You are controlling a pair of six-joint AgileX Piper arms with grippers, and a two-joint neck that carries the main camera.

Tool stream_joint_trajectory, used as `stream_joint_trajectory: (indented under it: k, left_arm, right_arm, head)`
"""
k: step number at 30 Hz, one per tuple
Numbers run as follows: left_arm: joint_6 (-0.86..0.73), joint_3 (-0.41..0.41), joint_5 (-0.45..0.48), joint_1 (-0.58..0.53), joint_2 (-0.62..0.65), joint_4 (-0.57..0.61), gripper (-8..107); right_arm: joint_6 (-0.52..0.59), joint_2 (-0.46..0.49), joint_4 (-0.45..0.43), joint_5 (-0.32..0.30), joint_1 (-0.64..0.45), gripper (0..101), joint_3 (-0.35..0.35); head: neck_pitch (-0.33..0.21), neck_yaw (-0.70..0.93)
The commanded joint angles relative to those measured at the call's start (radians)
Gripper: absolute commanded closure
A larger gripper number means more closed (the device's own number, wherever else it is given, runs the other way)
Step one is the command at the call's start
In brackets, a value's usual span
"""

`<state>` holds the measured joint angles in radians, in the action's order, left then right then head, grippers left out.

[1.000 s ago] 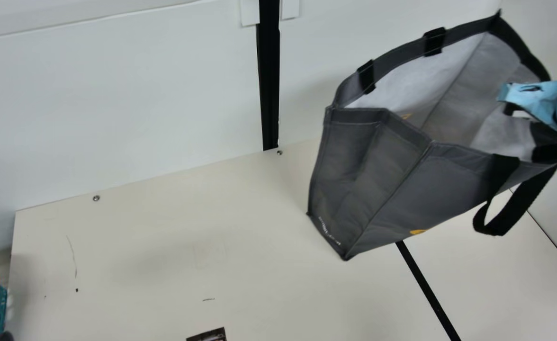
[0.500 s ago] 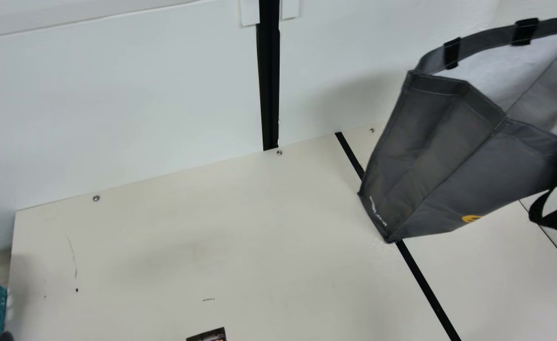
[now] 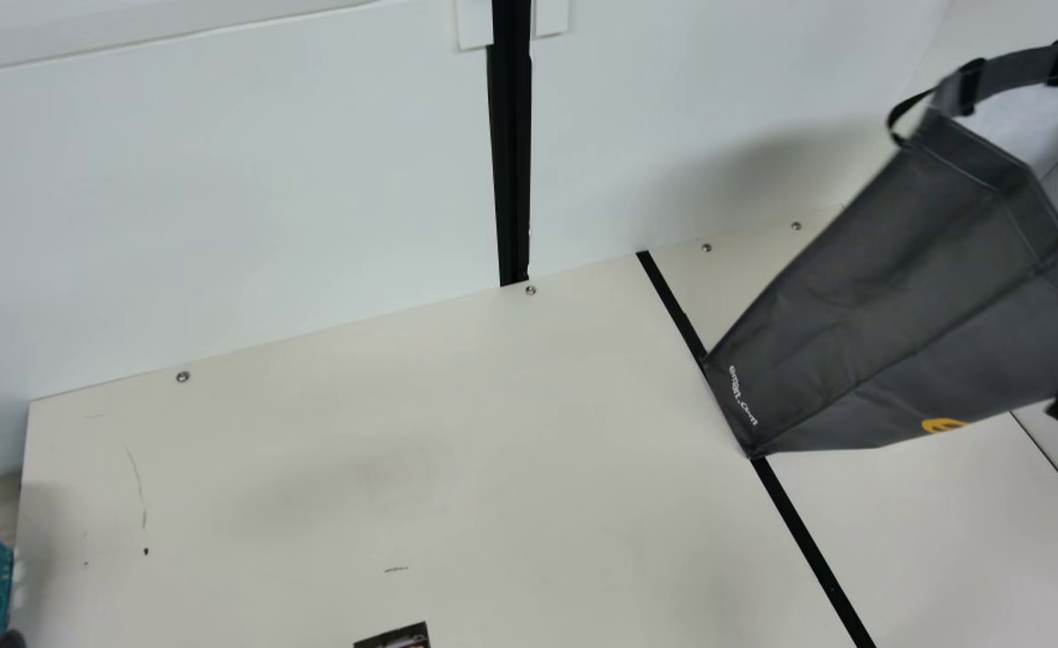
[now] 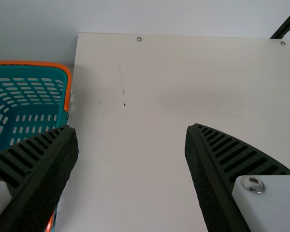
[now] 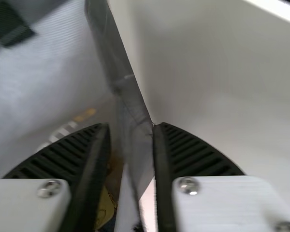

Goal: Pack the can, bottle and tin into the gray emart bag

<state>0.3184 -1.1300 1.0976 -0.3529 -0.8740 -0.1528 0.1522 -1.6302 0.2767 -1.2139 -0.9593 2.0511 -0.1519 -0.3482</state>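
Bag [image 3: 907,288] tilts, pinched by the right hand [image 5: 131,126]; left hand [image 4: 131,126] wide, empty. Likely positioning step; next, settle it upright.

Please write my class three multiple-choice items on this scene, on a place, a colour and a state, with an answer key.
1. In the main view, the gray bag is:
A) at lower left
B) at the right
C) in the middle

2. The teal basket is edged in:
A) orange
B) purple
C) white

3. The left gripper has its jaws:
A) shut together
B) shut on a tin
C) apart and empty

Key:
1 B, its dark side runs to the right edge.
2 A, the rim is bright orange.
3 C, bare table shows between them.
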Motion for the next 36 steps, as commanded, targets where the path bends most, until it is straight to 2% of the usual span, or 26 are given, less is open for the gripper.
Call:
stream_joint_trajectory:
  k: [1,12,25,36]
  left_arm:
    - [0.000,0.000,0.000,0.000,0.000,0.000,9]
    - [0.000,0.000,0.000,0.000,0.000,0.000,9]
    - [0.000,0.000,0.000,0.000,0.000,0.000,9]
    - [0.000,0.000,0.000,0.000,0.000,0.000,9]
  right_arm:
    - [0.000,0.002,0.004,-0.006,0.004,48,0.012]
    - [0.009,0.034,0.047,-0.006,0.038,11,0.078]
    - [0.016,0.084,0.074,-0.006,0.138,10,0.113]
    - [0.007,0.131,0.044,-0.006,0.297,10,0.113]
  head:
    - [-0.023,-0.001]
    - [-0.023,-0.001]
    - [-0.023,-0.001]
    - [-0.023,-0.001]
